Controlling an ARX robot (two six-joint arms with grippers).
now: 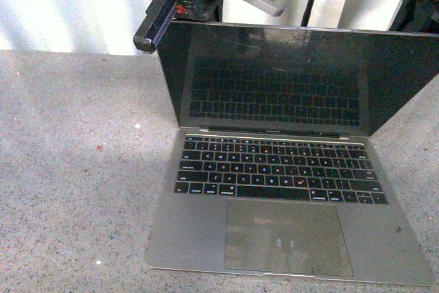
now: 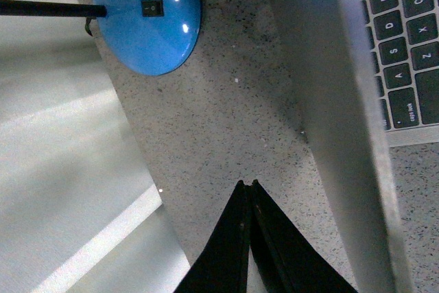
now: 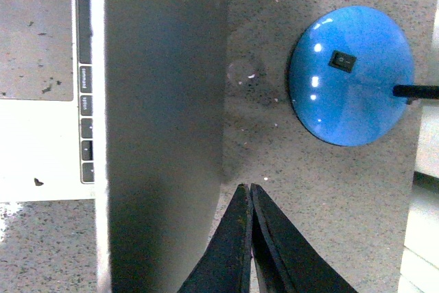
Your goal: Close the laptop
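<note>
Laptop point(image 1: 281, 169) is pictured open; left gripper point(image 2: 247, 184) and right gripper point(image 3: 247, 187), both clenched empty, are positioned just behind its lid point(image 1: 295, 73).

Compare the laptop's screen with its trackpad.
The screen is black and glossy; the trackpad is grey and duller. The screen stands raised, leaning back; the trackpad lies flat. The screen mirrors the keys; the trackpad does not. Both are rectangular and unmarked.

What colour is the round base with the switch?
The round base is glossy blue with a black switch; the right wrist view shows it best.
</note>
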